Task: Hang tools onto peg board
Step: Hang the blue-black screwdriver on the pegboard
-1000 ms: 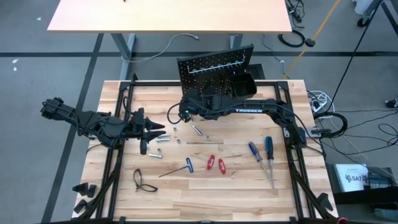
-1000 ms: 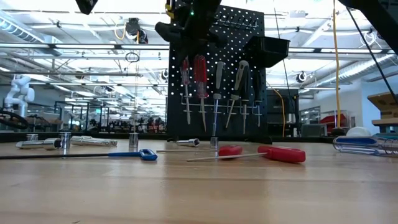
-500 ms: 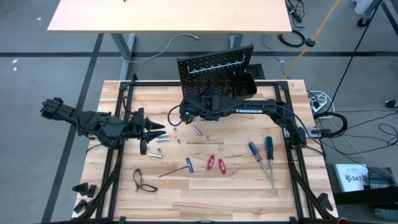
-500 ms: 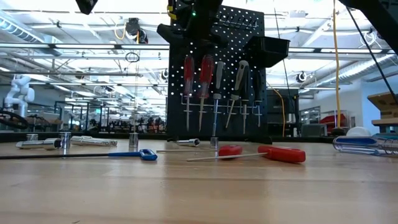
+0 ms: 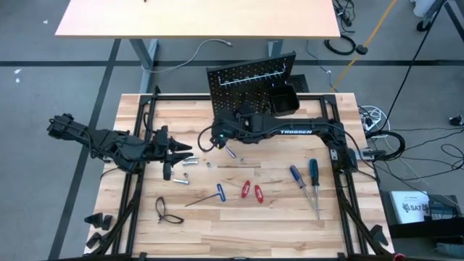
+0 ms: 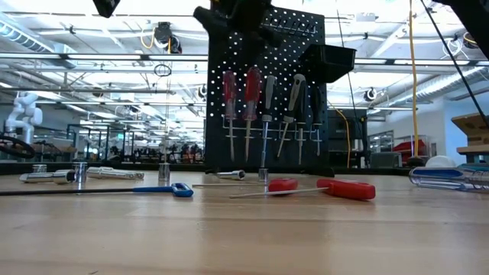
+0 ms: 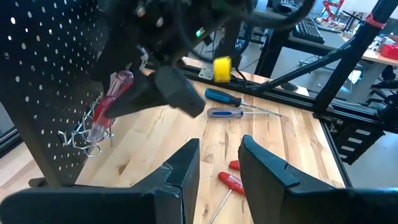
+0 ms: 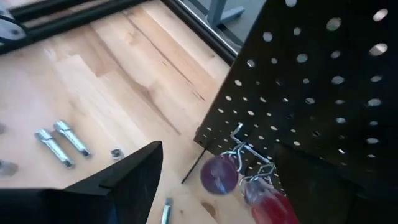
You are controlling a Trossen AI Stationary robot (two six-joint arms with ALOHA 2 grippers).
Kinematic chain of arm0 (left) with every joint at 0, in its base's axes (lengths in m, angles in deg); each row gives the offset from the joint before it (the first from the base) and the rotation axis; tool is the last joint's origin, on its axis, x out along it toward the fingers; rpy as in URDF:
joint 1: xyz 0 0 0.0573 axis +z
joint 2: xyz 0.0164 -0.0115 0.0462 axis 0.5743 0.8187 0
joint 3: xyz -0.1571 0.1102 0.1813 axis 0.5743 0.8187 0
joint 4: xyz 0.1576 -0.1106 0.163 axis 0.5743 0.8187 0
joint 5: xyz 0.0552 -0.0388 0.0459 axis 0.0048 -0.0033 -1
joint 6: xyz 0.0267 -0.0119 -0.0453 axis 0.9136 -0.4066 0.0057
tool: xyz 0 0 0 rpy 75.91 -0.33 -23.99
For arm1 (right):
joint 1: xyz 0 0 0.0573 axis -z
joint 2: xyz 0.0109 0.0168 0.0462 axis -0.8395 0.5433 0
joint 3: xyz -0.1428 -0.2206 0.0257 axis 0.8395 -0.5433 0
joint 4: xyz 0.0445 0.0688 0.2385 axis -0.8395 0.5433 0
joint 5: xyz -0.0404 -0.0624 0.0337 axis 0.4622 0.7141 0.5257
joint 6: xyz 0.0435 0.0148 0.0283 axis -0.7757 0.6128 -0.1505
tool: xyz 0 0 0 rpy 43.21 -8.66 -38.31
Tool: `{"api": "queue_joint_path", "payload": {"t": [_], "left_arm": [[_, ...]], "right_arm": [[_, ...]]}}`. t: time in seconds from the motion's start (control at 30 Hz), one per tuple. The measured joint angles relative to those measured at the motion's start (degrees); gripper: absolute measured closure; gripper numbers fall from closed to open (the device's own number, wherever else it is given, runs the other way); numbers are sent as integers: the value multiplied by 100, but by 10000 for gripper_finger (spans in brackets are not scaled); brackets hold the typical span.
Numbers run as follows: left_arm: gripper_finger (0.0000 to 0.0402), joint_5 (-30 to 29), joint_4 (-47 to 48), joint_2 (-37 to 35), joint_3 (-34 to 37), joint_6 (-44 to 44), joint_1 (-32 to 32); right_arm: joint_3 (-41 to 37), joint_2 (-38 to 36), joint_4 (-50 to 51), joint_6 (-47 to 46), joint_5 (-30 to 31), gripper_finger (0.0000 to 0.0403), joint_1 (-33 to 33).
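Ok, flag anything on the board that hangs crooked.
One silver-handled tool on the peg board leans, its shaft slanting toward the straight-hanging red screwdrivers. Nothing else stands out.

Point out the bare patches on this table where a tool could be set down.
Bare: the near edge below the blue T-handle key and red screwdrivers; the far-left corner beside the peg board. Crowded: the middle strip of silver bits between the left hand and right hand.
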Motion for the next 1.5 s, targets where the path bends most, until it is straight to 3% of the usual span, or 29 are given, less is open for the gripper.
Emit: {"api": "queue_joint_path", "payload": {"t": [0.47, 0.9, 1.07, 1.33, 1.5], "left_arm": [[288, 714, 151, 13, 0, -7, -2], [288, 1094, 36, 672, 0, -10, -2], [288, 1245, -644, 1216, 2, -5, -1], [288, 1517, -2478, 2072, 2, 42, 2], [288, 1792, -2894, 2506, 2, 10, 2]], "right_arm": [[2, -435, 161, -559, -45, 105, -1004], [2, -480, 1822, -2379, -192, 105, -2255], [2, -615, 2560, -3098, -205, 105, -2637], [2, -1277, 3292, -3835, 52, 105, -3104], [2, -1633, 3699, -4280, 171, 105, -3308]]}}
